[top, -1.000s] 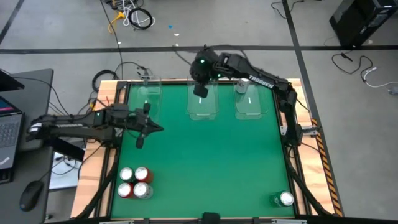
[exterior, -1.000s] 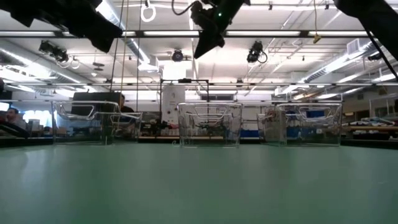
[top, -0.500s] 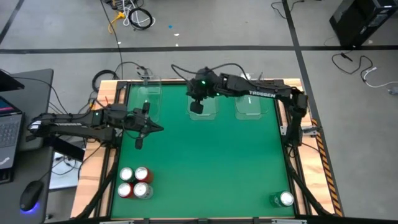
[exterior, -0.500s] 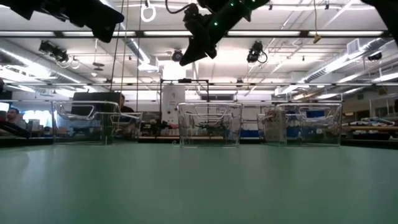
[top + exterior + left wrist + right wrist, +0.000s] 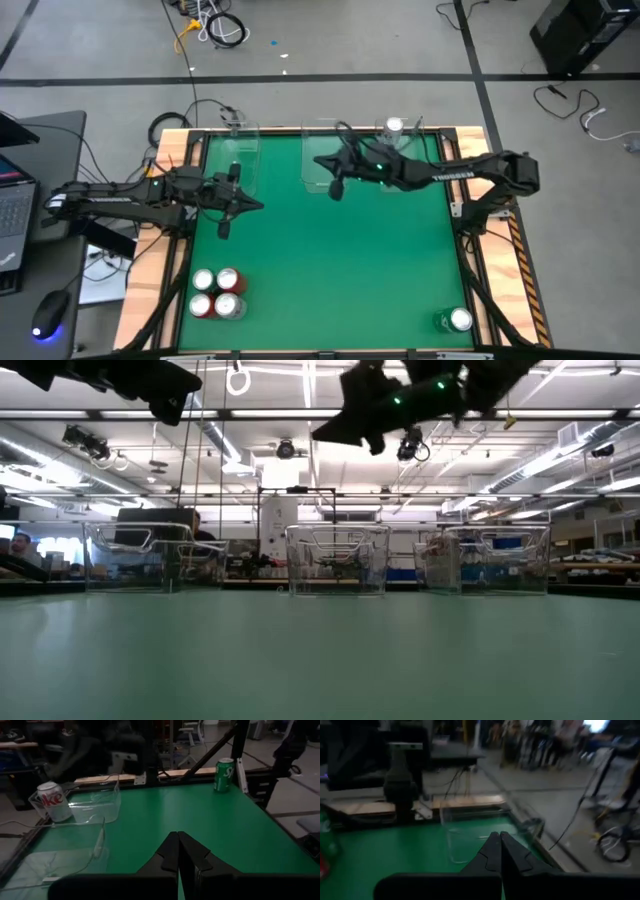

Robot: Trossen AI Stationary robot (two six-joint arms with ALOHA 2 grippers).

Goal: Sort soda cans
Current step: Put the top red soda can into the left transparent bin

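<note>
Several soda cans (image 5: 216, 293) stand upright in a tight cluster at the table's near left; at least two are red. A green can (image 5: 458, 320) (image 5: 224, 775) stands alone at the near right corner. A silver-white can (image 5: 393, 127) (image 5: 52, 801) stands upright inside the far right clear bin (image 5: 400, 160). My left gripper (image 5: 255, 207) (image 5: 178, 840) hovers shut over the table's left side, holding nothing. My right gripper (image 5: 320, 163) (image 5: 496, 840) is shut and empty, high over the middle bin (image 5: 325, 170), pointing toward the table's left.
Three clear bins line the far edge: left (image 5: 150, 558), middle (image 5: 337, 560), right (image 5: 495, 558). The green mat (image 5: 340, 260) lies bare between the bins and the cans. A laptop and a mouse sit on a desk to the table's left. People show in the room beyond.
My right arm has come down and stretched out level across the far part of the table. Its gripper has tipped from pointing down over the middle bin to pointing nearly level toward the table's left, and has stayed shut. The can in the right bin is now uncovered.
</note>
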